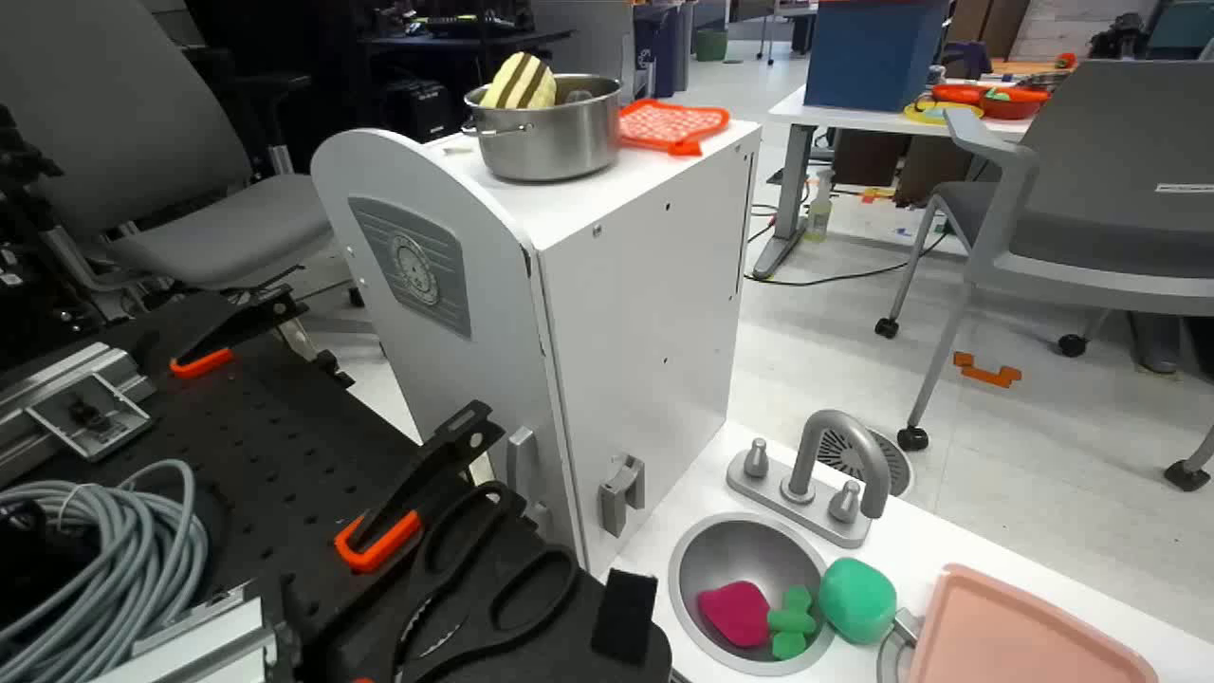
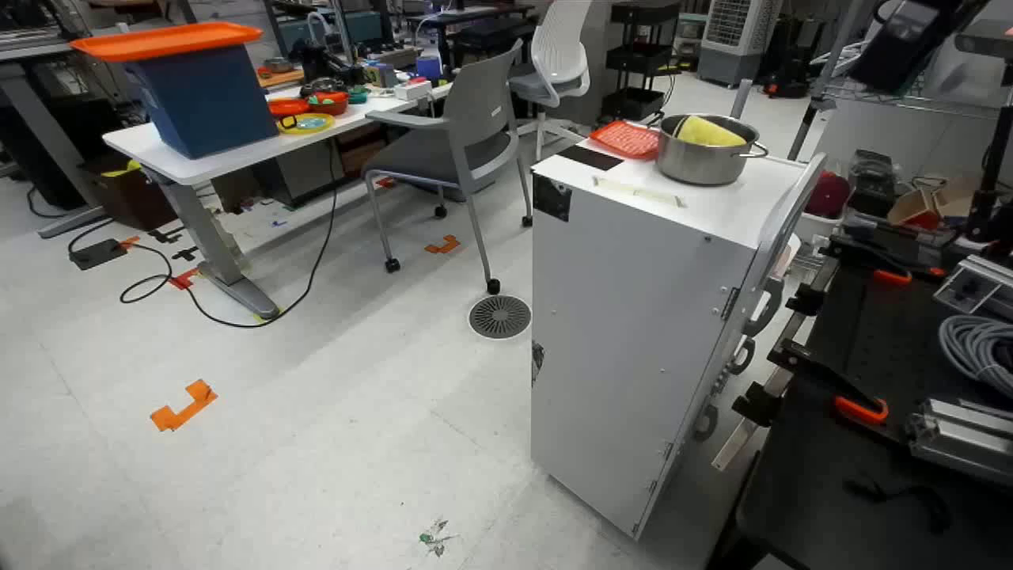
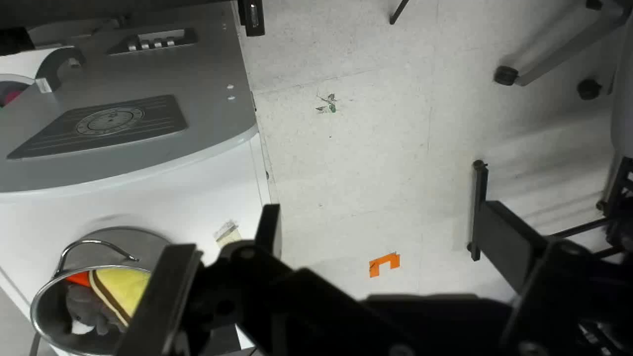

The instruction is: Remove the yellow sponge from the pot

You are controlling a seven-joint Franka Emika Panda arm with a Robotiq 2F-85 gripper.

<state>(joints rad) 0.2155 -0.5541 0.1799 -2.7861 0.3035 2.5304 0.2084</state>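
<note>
While the sponge point(image 1: 522, 85) is jutting from the pot point(image 1: 548, 147), fingers point(image 3: 507, 244) are standing apart, empty!
It's looking light, squashy, inviting a pinch up top.

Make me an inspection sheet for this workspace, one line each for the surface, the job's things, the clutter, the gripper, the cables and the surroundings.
Surface: white toy-kitchen cabinet top carries the pot, with a flat orange patterned item beside it.
Job's things: dark-striped yellow sponge sits in the upright pot, poking above its rim; a dark grey item shares the pot.
Clutter: black scissors and an orange-tipped clamp on the black bench; a magenta piece and a green piece in the toy sink.
Gripper: open in the wrist view; nothing seen in its grasp.
Cables: grey cable coil on the bench; black cord on the floor.
Surroundings: grey office chair; white desk bearing a blue bin.
</note>
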